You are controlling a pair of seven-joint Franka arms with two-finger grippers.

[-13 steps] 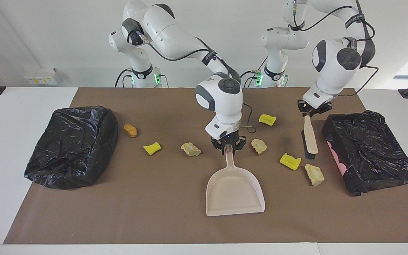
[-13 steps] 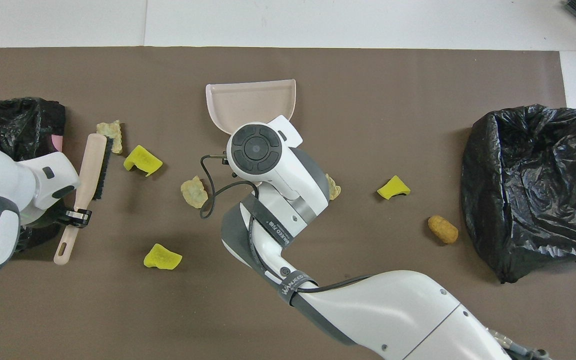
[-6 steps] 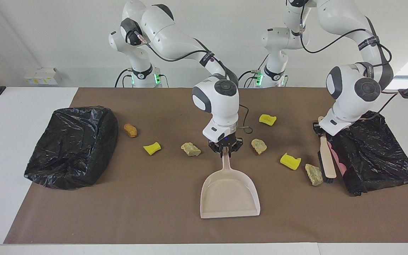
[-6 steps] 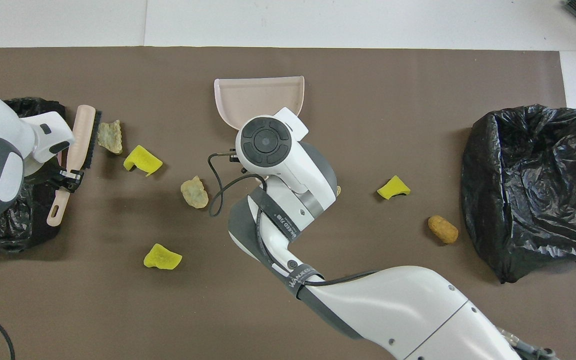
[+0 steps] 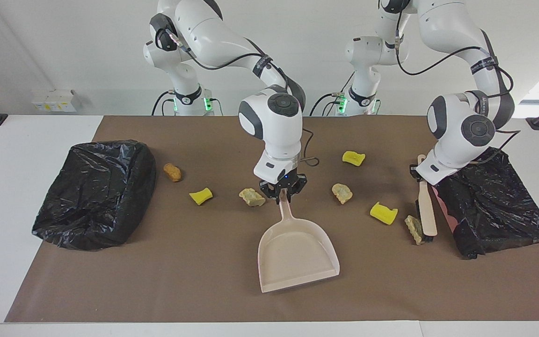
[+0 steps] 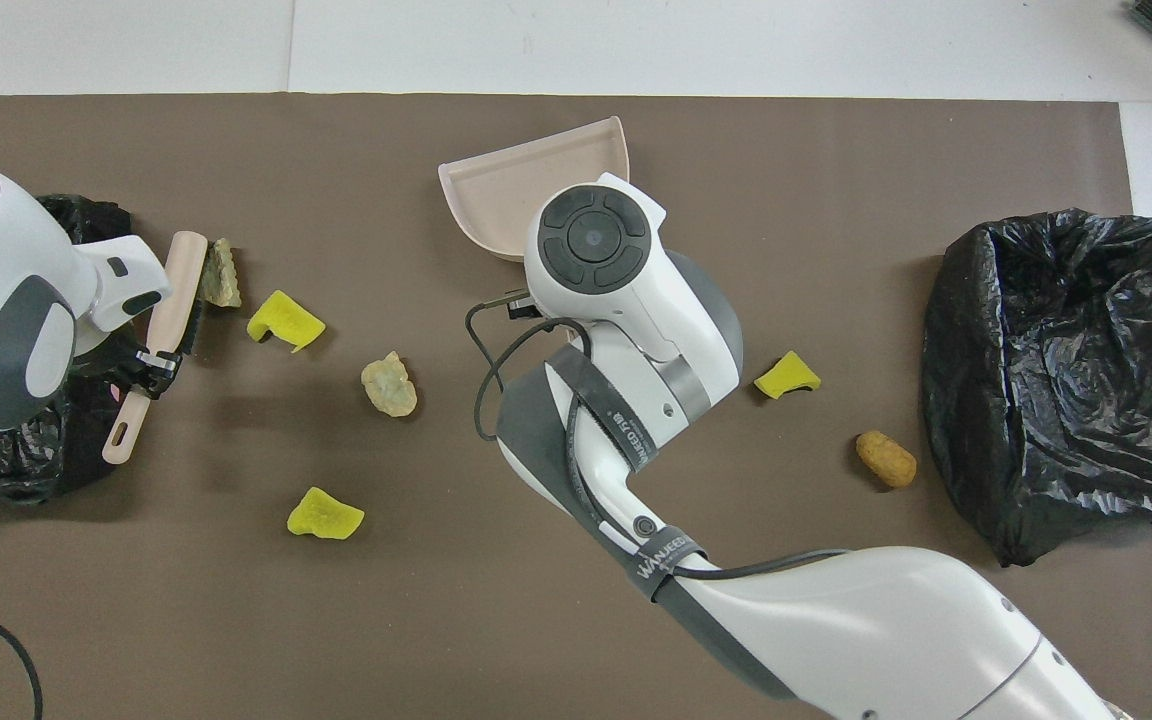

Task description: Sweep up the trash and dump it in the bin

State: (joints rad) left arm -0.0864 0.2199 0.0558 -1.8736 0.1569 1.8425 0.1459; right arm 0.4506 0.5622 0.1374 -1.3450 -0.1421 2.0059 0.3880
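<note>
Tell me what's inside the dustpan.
Nothing: the dustpan, held by the right gripper, shows a bare tray in the facing view. From overhead, the arm covers its handle end.

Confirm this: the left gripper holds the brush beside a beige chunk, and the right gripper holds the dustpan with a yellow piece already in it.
Wrong on one count: the dustpan is empty, as the facing view shows. The left gripper does hold the brush beside a beige chunk, and the right gripper holds the dustpan.
</note>
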